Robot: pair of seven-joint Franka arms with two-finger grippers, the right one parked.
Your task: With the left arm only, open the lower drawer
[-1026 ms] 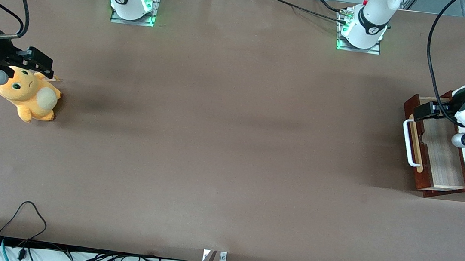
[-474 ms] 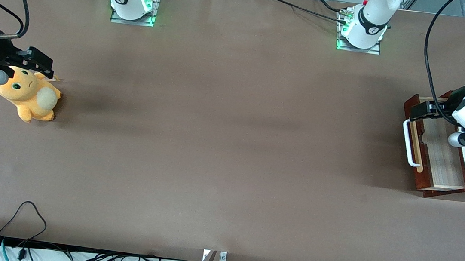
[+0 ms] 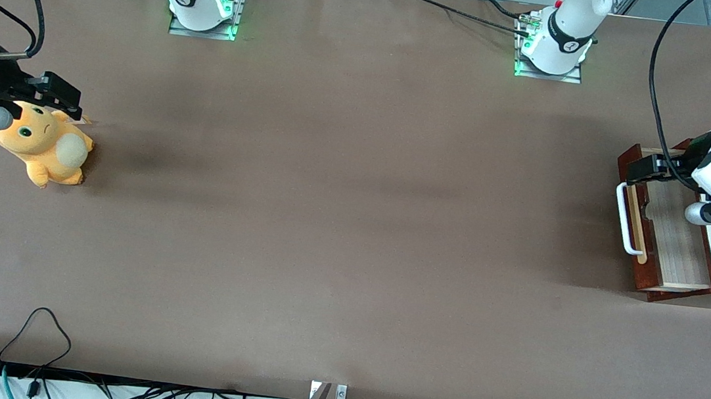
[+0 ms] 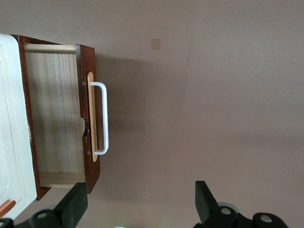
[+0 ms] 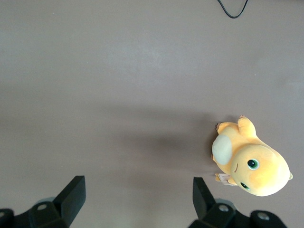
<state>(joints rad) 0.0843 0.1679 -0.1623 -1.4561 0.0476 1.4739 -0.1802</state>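
On brown table (image 3: 353, 226), stiff wooden drawer (image 4: 57, 118) pulled out, best taken by rigid white handle (image 4: 102, 118); gripper (image 4: 137, 209) above, spread wide, empty.

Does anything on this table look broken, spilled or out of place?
Nothing stands out. The lower drawer is pulled out, its inside empty, handle intact. The gripper hangs open above the table beside it, holding nothing. A plush toy lies toward the parked arm's end.

A broad brown table (image 3: 339, 224) fills the scene, cables (image 3: 32, 383) trailing along its near edge.
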